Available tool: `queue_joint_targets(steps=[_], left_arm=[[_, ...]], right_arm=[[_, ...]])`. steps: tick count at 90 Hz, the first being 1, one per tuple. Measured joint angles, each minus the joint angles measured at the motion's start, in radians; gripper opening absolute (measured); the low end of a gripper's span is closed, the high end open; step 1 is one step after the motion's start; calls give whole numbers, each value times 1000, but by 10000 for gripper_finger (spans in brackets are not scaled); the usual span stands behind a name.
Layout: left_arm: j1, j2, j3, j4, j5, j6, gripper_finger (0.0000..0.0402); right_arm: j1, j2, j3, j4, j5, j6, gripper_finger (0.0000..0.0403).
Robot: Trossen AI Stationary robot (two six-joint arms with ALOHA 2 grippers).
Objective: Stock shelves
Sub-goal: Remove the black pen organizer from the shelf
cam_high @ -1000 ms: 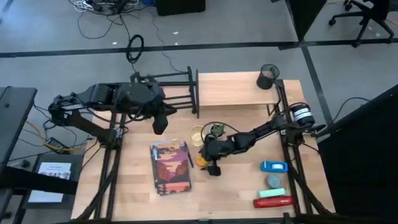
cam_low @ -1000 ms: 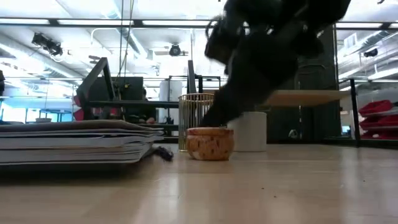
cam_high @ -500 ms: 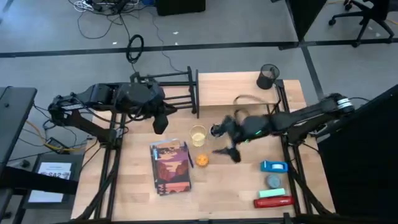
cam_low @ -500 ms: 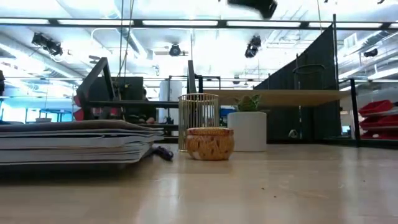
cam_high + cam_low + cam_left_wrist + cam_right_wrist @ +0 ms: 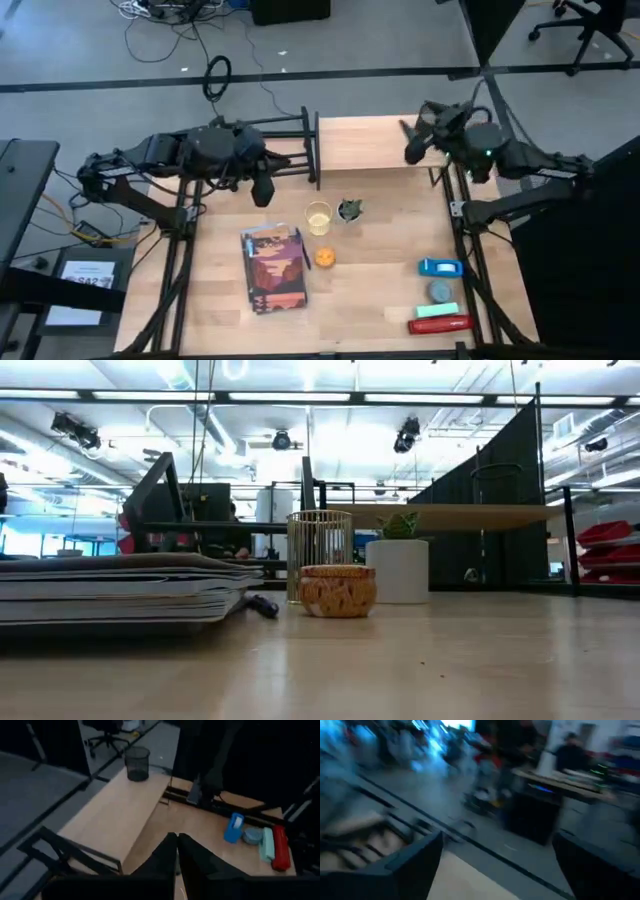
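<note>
Black bars form the rack (image 5: 283,150) at the desk's (image 5: 380,300) 11 o'clock; touching its right end, the plank shelf (image 5: 365,142) spans 12 to 1 o'clock, a mesh cup (image 5: 432,122) on its far right corner. Left gripper (image 5: 263,188) hangs at the rack's near edge, fingers pressed together, empty. Right gripper (image 5: 412,142) is raised over the shelf's right part, fingers spread wide, empty. Mid-desk stand a wire cup (image 5: 318,217), plant pot (image 5: 349,210), orange tin (image 5: 326,257) and books (image 5: 272,269).
</note>
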Motion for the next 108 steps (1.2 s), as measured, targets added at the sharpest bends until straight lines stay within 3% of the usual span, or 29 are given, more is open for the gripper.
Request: queue_joint_targets(steps=[10, 21, 42, 61, 85, 108], left_arm=[[22, 0, 0, 12, 0, 2, 0], [41, 0, 0, 11, 0, 3, 0], [64, 0, 0, 11, 0, 9, 0], [66, 0, 0, 11, 4, 54, 0], [66, 0, 0, 11, 7, 55, 0], [66, 0, 0, 11, 7, 55, 0]], right_arm=[[-130, 43, 100, -285, -52, 183, 345], [-285, 129, 206, -556, -239, 367, 345], [-501, 328, 323, -792, -566, 363, 345], [-641, 476, 412, -888, -678, 262, 324], [-761, 606, 435, -978, -781, 185, 236], [-784, 691, 435, -993, -795, 102, 165]])
